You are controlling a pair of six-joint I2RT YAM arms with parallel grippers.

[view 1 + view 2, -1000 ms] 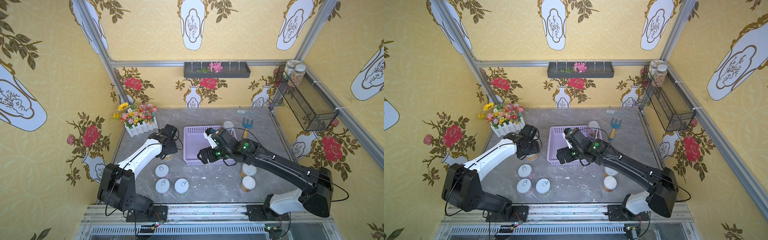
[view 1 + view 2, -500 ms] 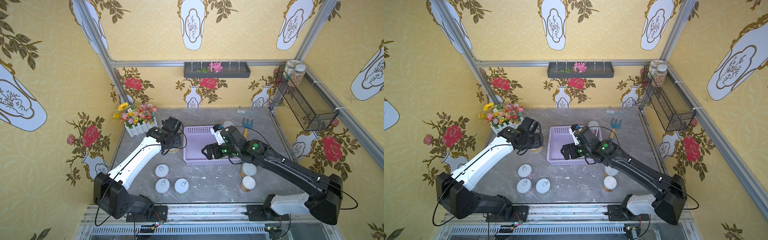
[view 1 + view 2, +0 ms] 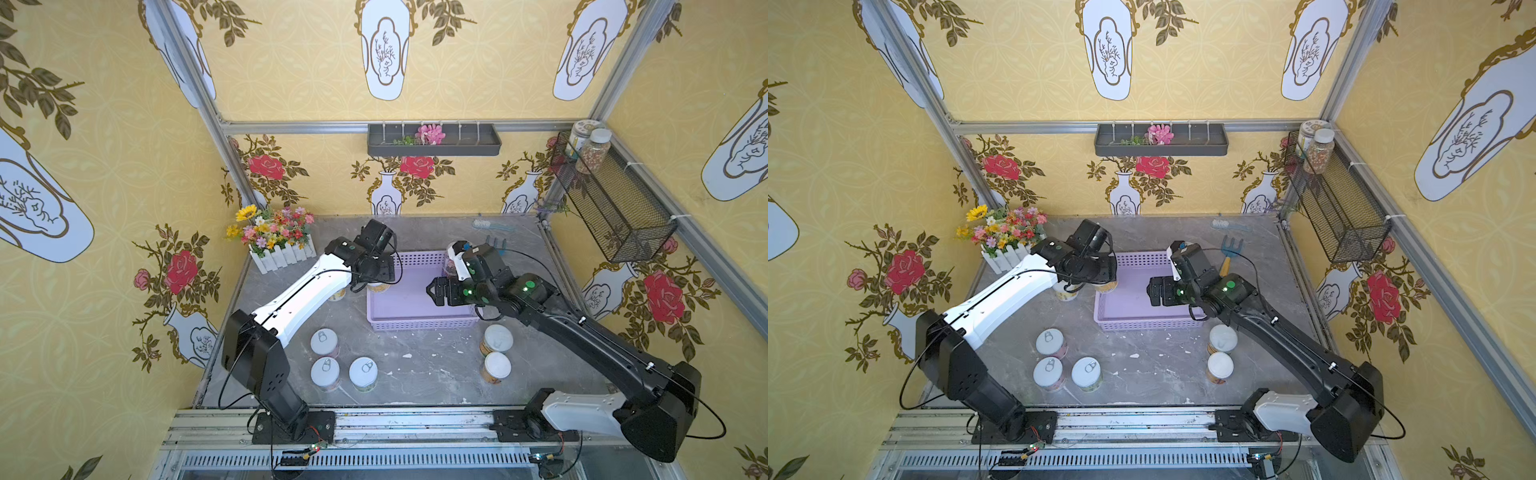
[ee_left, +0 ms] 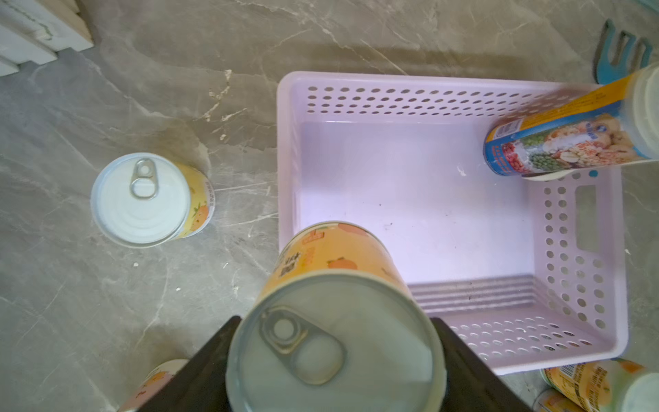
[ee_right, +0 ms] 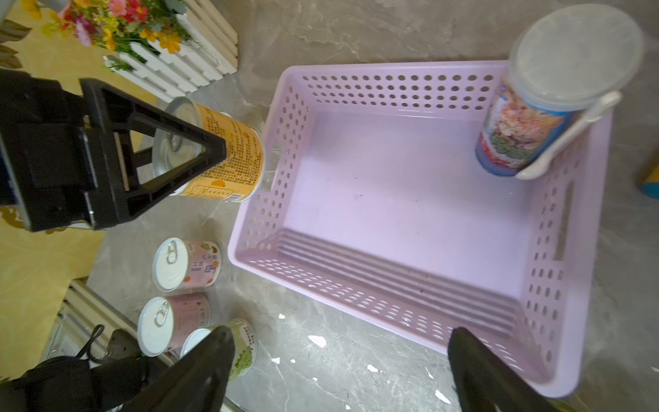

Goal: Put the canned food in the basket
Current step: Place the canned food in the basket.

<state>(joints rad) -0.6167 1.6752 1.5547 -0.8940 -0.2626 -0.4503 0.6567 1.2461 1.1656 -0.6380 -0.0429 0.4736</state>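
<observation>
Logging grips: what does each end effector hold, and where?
Left end effector grips the yellow pull-tab can by its sides, near the top; right end effector is open, empty.

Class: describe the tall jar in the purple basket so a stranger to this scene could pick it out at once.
On the grey marble table sits a lavender perforated basket. In its far corner on the robot's right stands a tall jar, the only thing inside. Unlike the squat pull-tab cans nearby, it has a white plastic lid and a blue-edged picture label.

Nothing legible; only blurred print on the yellow can
</observation>
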